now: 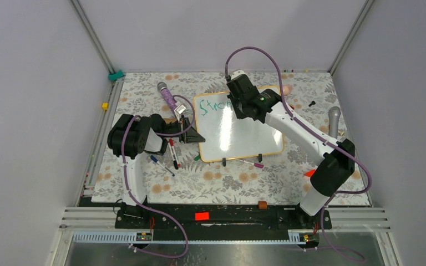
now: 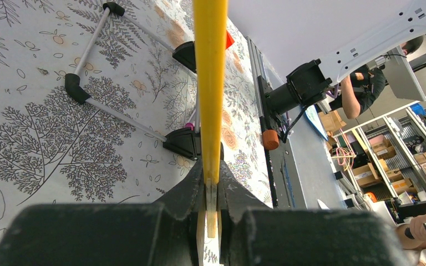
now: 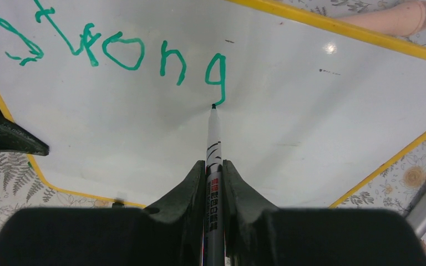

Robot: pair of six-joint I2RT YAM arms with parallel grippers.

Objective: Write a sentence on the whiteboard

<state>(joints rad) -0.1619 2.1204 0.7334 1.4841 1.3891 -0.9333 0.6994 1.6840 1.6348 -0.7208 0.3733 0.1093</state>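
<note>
The whiteboard (image 1: 244, 138) leans on a stand on the floral table, its orange-tan frame all round. My left gripper (image 1: 191, 133) is shut on the board's left edge; in the left wrist view the yellow frame (image 2: 209, 83) runs straight up from between the gripper's (image 2: 211, 177) closed fingers. My right gripper (image 1: 238, 105) hovers over the board's upper part, shut on a white marker (image 3: 214, 138). The marker's tip touches the board at the tail of the "g". The sentence (image 3: 116, 52) reads "Strong" in green letters along the top of the board.
Loose markers (image 1: 173, 152) lie by the board's left side and a pink-capped one (image 1: 252, 163) at its near edge. A purple-handled object (image 1: 168, 97) sits at back left, a grey one (image 1: 334, 119) at right. A peach-coloured object (image 3: 394, 19) lies past the far edge.
</note>
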